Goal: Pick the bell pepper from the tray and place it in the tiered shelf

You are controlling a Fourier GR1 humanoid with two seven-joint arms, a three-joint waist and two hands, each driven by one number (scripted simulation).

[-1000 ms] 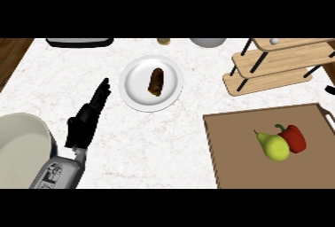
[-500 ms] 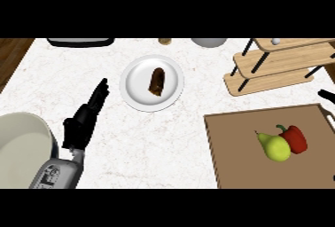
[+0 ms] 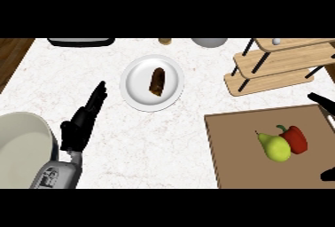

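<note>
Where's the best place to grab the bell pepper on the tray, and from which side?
Grip the bell pepper across its red body, coming from its right: the pear crowds its left side, and the right hand shows near that side.

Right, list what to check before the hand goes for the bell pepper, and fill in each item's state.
1. The bell pepper lies on the tray: ok.
2. It stands free of its neighbours: not ok, the pear lies against its left side.
3. The right hand is over it: not ok, the hand shows only at the view's right edge, by the tray.
4. The right hand is open for the grasp: cannot tell.
5. The tiered shelf stands upright beyond the tray: ok.
6. The left hand is out of the way: ok, open, far left of the tray.
</note>
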